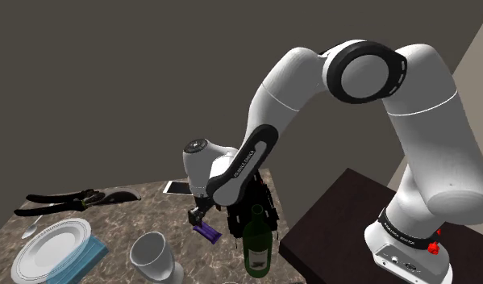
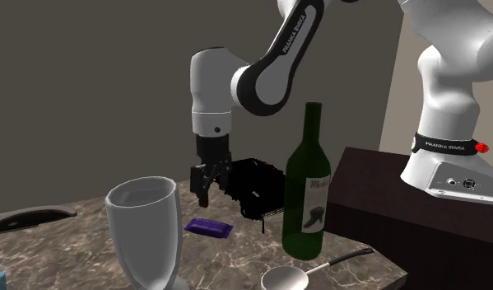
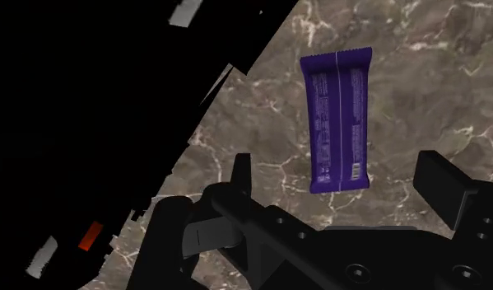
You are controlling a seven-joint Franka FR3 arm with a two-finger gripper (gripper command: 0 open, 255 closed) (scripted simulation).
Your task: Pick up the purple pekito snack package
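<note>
Your all-black two-finger gripper (image 3: 337,169) is hanging right over the flat purple snack package with white print (image 3: 337,119), fingers spread wide and gripping nothing. The package lies flat on the brown marbled tabletop (image 3: 417,49). In the wrist view it sits in the gap between the two fingers, running lengthwise away from the hand, and neither finger touches it. From the second exterior view you can see air between the fingertips and the wrapper, so the hand is above it, not on it. The tall dark green glass wine bottle (image 2: 309,189) stands upright near the package on that view's right. A white goblet-shaped cup (image 2: 144,231) stands on its left, closer to the camera. Behind the bottle there's a black boxy thing (image 2: 257,188), maybe a basket, hard to tell. A metal spoon (image 2: 290,278) lies near the bottle's base.
</note>
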